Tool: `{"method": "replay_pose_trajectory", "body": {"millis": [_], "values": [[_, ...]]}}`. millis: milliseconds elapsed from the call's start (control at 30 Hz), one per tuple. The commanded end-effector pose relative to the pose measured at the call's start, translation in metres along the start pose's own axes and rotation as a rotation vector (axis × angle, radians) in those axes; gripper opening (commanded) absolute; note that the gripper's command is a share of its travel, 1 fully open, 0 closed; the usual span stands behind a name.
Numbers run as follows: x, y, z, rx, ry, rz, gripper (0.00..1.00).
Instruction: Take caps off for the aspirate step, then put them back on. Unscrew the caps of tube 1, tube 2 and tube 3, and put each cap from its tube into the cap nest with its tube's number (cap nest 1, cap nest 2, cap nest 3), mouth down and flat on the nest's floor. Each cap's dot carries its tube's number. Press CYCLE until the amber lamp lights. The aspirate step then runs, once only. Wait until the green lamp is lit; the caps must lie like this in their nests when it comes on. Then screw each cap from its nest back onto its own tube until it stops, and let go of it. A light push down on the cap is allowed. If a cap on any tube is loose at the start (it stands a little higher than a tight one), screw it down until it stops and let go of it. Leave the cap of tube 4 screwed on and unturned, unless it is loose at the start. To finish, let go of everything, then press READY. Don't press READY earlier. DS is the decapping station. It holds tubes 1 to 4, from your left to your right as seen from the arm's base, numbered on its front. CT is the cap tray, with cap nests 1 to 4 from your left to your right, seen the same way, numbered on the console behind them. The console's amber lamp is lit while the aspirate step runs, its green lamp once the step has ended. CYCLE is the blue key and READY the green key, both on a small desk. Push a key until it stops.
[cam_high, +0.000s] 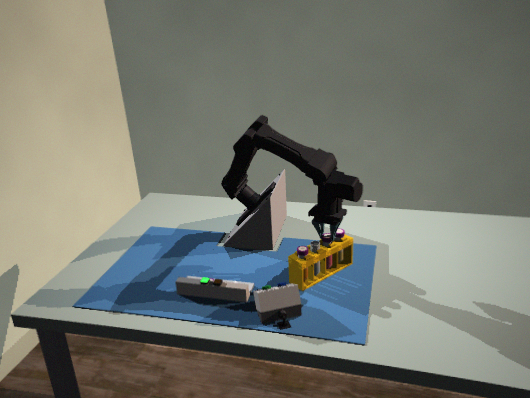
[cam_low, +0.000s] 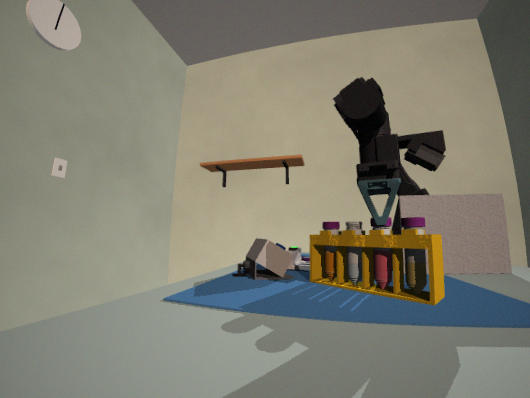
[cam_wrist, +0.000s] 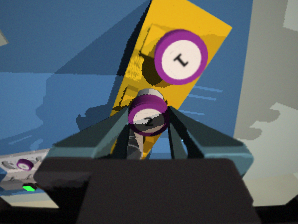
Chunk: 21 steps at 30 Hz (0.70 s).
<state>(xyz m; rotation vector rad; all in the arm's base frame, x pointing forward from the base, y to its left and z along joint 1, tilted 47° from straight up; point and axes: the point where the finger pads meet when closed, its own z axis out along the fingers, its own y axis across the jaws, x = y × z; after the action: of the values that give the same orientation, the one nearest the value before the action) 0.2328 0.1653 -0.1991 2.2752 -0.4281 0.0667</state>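
Arm: I see my black arm (cam_high: 280, 145) go up from its base, bend at the top and reach down on the far side.
Wrist: my wrist (cam_low: 377, 150) points straight down.
Gripper: my gripper (cam_wrist: 148, 112) hangs with its tips low.
Fingers: my two teal fingers lean in to a narrow V and squeeze the purple cap 2 (cam_wrist: 147, 116) from both sides.
Grip: tight on that cap.
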Motion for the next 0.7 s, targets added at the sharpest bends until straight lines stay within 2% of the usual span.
{"method": "replay_pose_trajectory", "body": {"millis": [0, 200, 400, 467, 667], "values": [[0.0013, -0.002, -0.0068, 0.018, 0.004, -0.002, 0.0], [0.0013, -0.002, -0.0068, 0.018, 0.004, -0.002, 0.0], [0.0013, -0.002, -0.0066, 0.018, 0.001, 0.298, 0.0], [0.0013, -0.002, -0.0066, 0.018, 0.001, 0.298, 0.0], [0.0013, -0.002, -0.0065, 0.019, -0.002, 0.598, 0.0]]}}
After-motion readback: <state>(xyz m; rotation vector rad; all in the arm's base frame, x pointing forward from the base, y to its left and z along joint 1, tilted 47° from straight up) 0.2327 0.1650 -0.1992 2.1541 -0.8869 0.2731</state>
